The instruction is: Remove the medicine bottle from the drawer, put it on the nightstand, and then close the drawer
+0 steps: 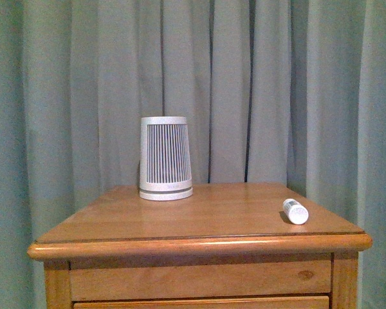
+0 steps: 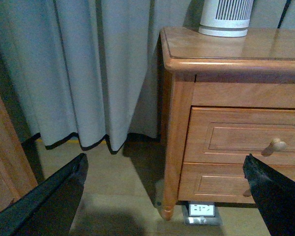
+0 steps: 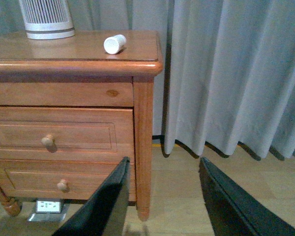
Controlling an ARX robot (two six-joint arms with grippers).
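Both jaws open, empty | medicine bottle (image 1: 295, 211) lying on nightstand (image 1: 199, 243) | label unreadable

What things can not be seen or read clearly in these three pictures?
- Label text on the medicine bottle: too small in the front and right wrist views.
- Inside of the upper drawer: hidden by its shut front in both wrist views.
- Nightstand lower part: cut off by the front view's bottom edge.
- Both grippers, left and right: absent from the front view.
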